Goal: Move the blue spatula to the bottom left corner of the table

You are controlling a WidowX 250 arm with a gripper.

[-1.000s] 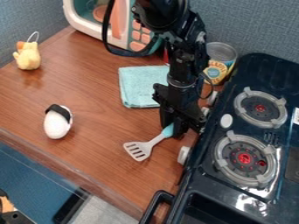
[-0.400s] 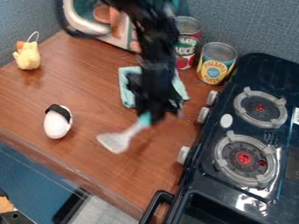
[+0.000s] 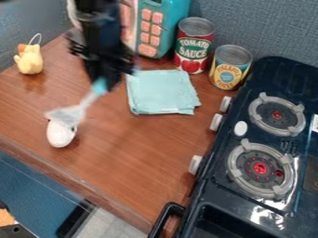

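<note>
We see the black gripper (image 3: 104, 80) closed around the blue end of the spatula (image 3: 89, 99), parted only by the handle's thickness. We find the spatula at the left of the table (image 3: 133, 162), slanting down, its blurred head overlapping the white egg-shaped toy (image 3: 60, 135); we can't tell whether they touch.

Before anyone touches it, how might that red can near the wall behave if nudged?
The red can stands upright and is taller than it is wide, so a push near its metal top might tip it. Its round side suggests it could roll once down. The metal probably makes it stiff in a grip.
</note>
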